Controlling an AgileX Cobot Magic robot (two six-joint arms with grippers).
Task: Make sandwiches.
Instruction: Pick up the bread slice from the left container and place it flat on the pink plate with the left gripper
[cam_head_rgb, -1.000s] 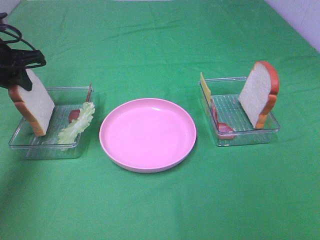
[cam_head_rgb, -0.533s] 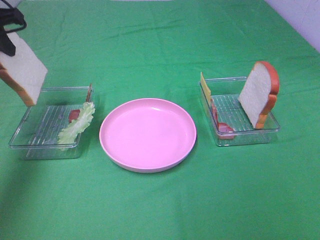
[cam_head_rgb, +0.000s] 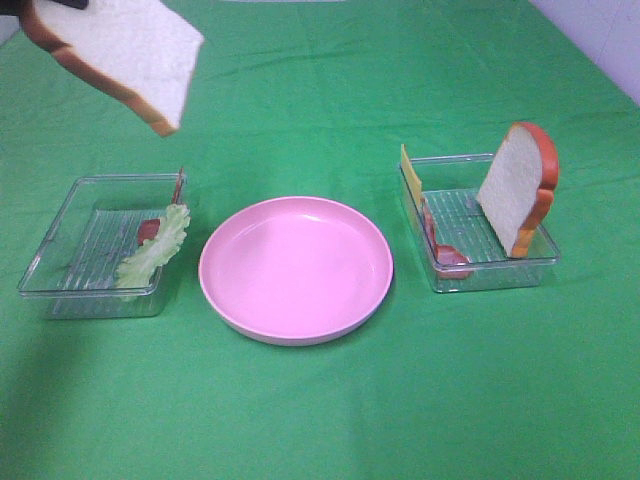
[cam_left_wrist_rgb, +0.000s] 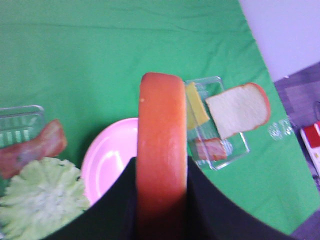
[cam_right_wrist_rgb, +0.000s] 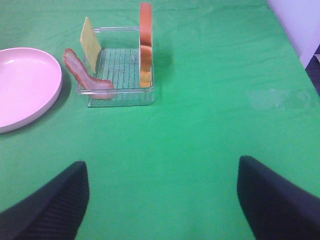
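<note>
My left gripper (cam_left_wrist_rgb: 161, 195) is shut on a white bread slice (cam_head_rgb: 125, 55) with an orange-brown crust (cam_left_wrist_rgb: 161, 140), holding it tilted high above the left clear tray (cam_head_rgb: 60, 270). That tray holds a pale green lettuce leaf (cam_head_rgb: 155, 245) and a reddish bacon strip (cam_head_rgb: 147, 229). The right clear tray (cam_head_rgb: 495, 270) holds a second upright bread slice (cam_head_rgb: 518, 185), a yellow cheese square (cam_head_rgb: 409, 178) and bacon (cam_head_rgb: 448, 258). The round pink plate (cam_head_rgb: 295, 268) lies between the trays with nothing on it. My right gripper (cam_right_wrist_rgb: 160, 200) is open, high over the cloth, short of the right tray (cam_right_wrist_rgb: 120, 97).
A green cloth (cam_head_rgb: 320, 400) covers the table. A white wall edge (cam_head_rgb: 610, 40) shows at the far right corner. In the exterior high view only a black bit of the left gripper shows at the top left, and the right arm is out of view.
My left gripper has lifted the bread slice out of the left tray, carrying it up and rightward; the slice now hangs tilted well above the tray.
</note>
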